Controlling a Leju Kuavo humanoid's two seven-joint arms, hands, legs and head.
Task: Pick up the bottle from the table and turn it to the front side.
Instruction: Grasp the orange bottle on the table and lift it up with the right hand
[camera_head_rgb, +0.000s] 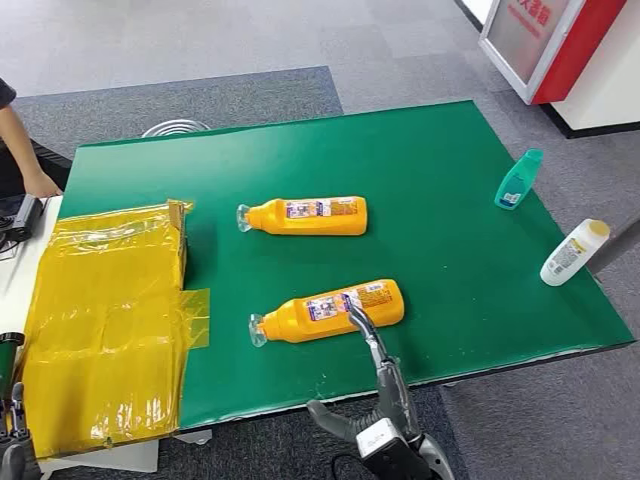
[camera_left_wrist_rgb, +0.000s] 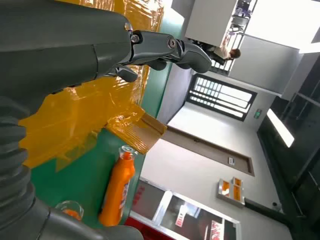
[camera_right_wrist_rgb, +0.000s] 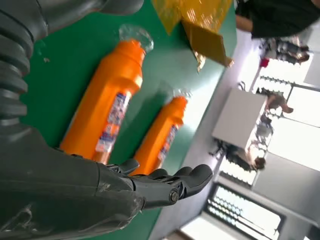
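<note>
A cardboard box wrapped in crinkled yellow tape covers the left of the smooth green table (camera_head_rgb: 453, 200). The near orange bottle (camera_head_rgb: 328, 310), clear-capped, lies flat on its side. The right hand (camera_head_rgb: 377, 385) reaches over it, fingers extended, holding nothing.

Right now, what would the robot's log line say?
stage: reaching | right hand: open, at near orange bottle | far orange bottle: lying flat | left hand: open, holds nothing

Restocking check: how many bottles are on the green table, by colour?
Orange bottles: 2 (far, near)
Teal bottle: 1
White bottle: 1
Total: 4
</note>
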